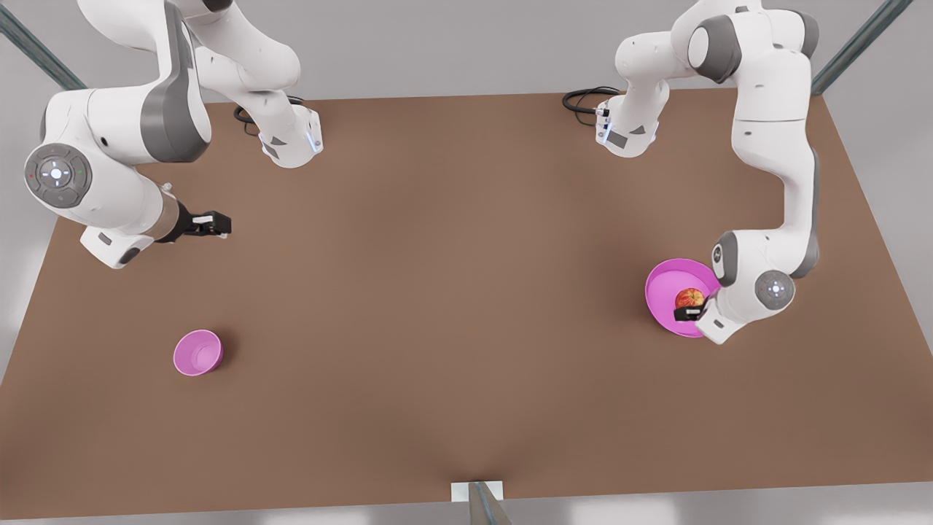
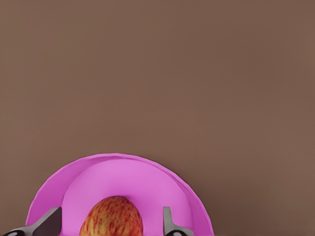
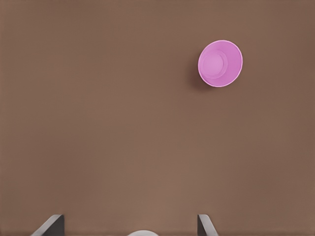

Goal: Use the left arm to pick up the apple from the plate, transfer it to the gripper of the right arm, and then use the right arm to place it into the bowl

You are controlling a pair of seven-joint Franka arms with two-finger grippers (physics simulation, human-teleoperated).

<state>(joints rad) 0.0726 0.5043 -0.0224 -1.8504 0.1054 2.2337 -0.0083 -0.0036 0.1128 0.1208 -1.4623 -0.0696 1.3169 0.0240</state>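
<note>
While the apple (image 2: 111,217) is sitting in the middle of the plate (image 2: 78,182), on the front view's right and toward the near side of the table (image 1: 466,292), I am holding the left gripper (image 2: 110,223) low over it. Its fingers (image 2: 49,222) are standing apart, one on each side of the fruit, with pink showing between each pad and the skin, so nothing is clamped.

As I judge it, this is the grasp step. I am aiming to keep the apple centred between the pads, sink until they bracket its widest part without scraping the plate, then close gently; a round fruit may roll if one pad touches first.

On the front view's left, the right gripper (image 1: 208,223) is waiting above bare table, fingers (image 3: 51,223) spread and holding nothing. The bowl (image 1: 197,352) is standing nearer than it.
</note>
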